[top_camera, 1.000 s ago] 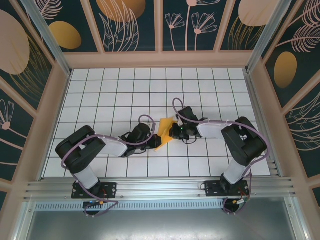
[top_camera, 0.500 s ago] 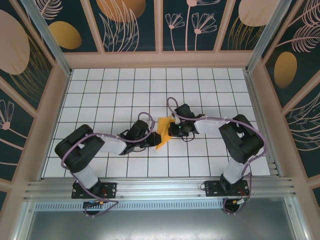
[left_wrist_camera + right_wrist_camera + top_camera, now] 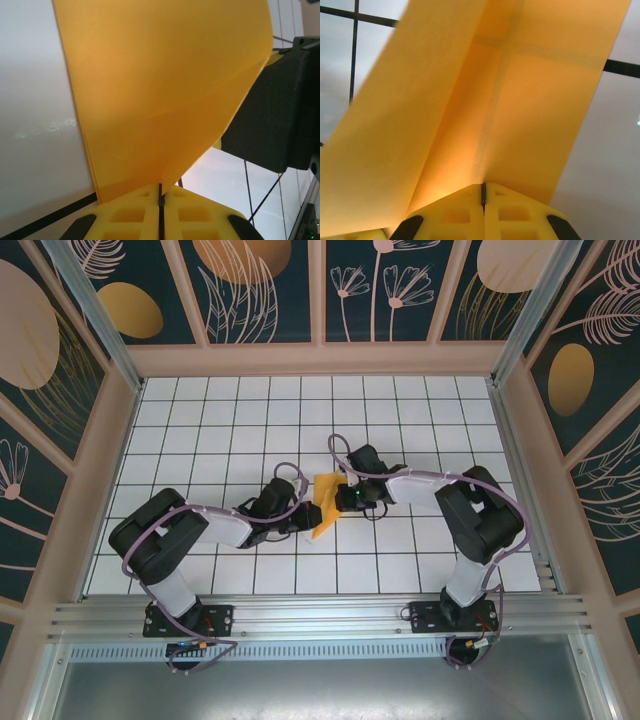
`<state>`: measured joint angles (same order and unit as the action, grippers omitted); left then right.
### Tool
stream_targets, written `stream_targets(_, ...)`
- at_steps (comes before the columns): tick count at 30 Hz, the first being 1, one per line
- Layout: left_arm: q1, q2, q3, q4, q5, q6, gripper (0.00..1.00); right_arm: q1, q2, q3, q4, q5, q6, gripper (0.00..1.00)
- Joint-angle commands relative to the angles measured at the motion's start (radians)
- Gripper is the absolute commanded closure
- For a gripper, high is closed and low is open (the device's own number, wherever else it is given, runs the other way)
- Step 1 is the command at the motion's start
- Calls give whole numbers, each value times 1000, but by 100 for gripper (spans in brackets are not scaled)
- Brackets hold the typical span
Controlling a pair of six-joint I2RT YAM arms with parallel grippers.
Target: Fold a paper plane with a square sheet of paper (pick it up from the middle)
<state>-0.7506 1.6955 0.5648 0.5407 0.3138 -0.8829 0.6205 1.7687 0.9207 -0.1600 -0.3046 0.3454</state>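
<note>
Over white tiled table (image 3: 200, 420), left gripper (image 3: 161, 189) and right gripper (image 3: 483, 189) pinch creased paper (image 3: 322, 508).

From above, much of the paper (image 3: 322, 508) is covered by the left pincer (image 3: 300, 516) and the right pincer (image 3: 347, 498), and its creases are too small to be made out. In both wrist views it is cut off by the picture edges, its pinched edge hidden between closed jaws.

paper (image 3: 326, 502) at mid-table (image 3: 200, 420), left tool (image 3: 305, 517) at its left edge, right tool (image 3: 344, 499) at its right edge
</note>
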Motion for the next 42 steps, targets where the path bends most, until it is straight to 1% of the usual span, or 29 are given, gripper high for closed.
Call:
stream_targets(1, 12, -2, -46, 81, -6, -38, 89, -14, 47, 4, -60, 66, -26, 93)
stream_targets(7, 27, 13, -42, 94, 34, -20, 89, -13, 53, 8, -55, 51, -32, 93)
stream_targets(17, 29, 61, -61, 88, -20, -53, 90, -13, 57, 32, -62, 42, -28, 92)
stream_targets(26, 29, 51, -100, 151, -48, -91, 90, -16, 53, 41, -68, 38, -21, 91)
stream_targets(34, 28, 62, -162, 290, -41, -154, 90, -15, 49, 46, -42, -2, 29, 89)
stream_targets(37, 29, 81, -154, 307, -9, -154, 90, -16, 36, 43, -21, -25, 50, 87)
stream_targets(39, 28, 98, -151, 350, 31, -154, 91, -15, 32, 46, -8, -41, 62, 84)
stream_targets(42, 29, 113, -148, 392, 66, -161, 92, -14, 28, 51, 6, -57, 75, 84)
